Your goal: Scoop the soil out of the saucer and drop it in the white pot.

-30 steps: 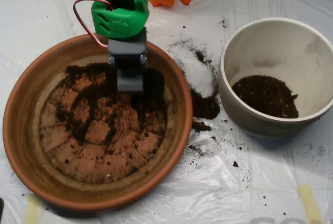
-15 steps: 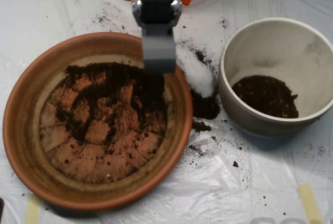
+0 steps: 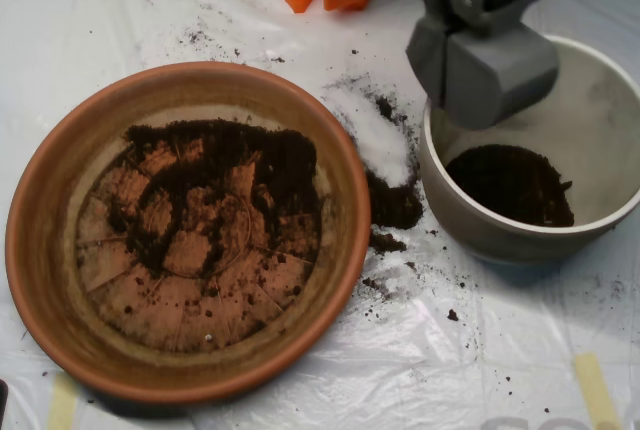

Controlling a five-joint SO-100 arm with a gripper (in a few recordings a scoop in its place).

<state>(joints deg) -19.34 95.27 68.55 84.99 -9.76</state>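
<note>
Lying thin and patchy on saucer (image 3: 60, 250) floor, soil (image 3: 215, 185) thickest toward upper right, more heaped low in white pot (image 3: 600, 120). Hanging over pot's upper-left rim, grey scoop (image 3: 483, 75), shells together as far as visible. Spilled soil and bare white plastic (image 3: 378, 138) filling gap between dishes.

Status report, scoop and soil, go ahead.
Scoop over white pot's left rim. Soil in pot, more across saucer. Nothing in the way.
</note>
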